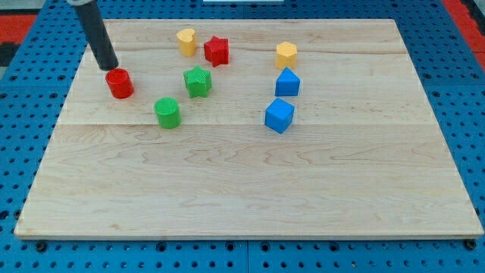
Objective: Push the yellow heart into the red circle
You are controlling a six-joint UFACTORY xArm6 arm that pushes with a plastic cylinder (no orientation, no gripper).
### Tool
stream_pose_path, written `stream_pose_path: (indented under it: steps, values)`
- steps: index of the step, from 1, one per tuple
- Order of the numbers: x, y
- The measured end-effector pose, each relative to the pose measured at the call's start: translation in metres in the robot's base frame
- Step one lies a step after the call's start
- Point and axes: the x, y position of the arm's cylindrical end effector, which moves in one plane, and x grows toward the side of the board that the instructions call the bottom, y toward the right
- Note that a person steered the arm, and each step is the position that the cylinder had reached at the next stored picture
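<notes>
The yellow heart (186,42) lies near the view's top, just left of the red star (217,51). The red circle (119,83) is a short cylinder at the left of the wooden board (242,182). My tip (111,67) comes down from the view's top left and ends just above and left of the red circle, close to it or touching. The yellow heart is well to the right of my tip.
A green star (198,81) and a green circle (167,112) lie between the red circle and the board's middle. A yellow hexagon (286,54), a blue house-shaped block (287,83) and a blue cube (279,115) stand in a column at right of centre.
</notes>
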Motion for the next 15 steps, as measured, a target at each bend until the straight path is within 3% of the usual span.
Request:
stream_pose_path:
  steps: [2,3,4,5,6,7,8,10,14,15]
  values:
    - [-0.044,0.073]
    - [-0.097,0.076]
    - [-0.097,0.140]
    - [-0.059,0.140]
    - [-0.049,0.067]
    - [-0.016,0.064]
    - [-0.018,0.073]
    - [0.033,0.021]
    - [-0.084,0.180]
    - [-0.051,0.192]
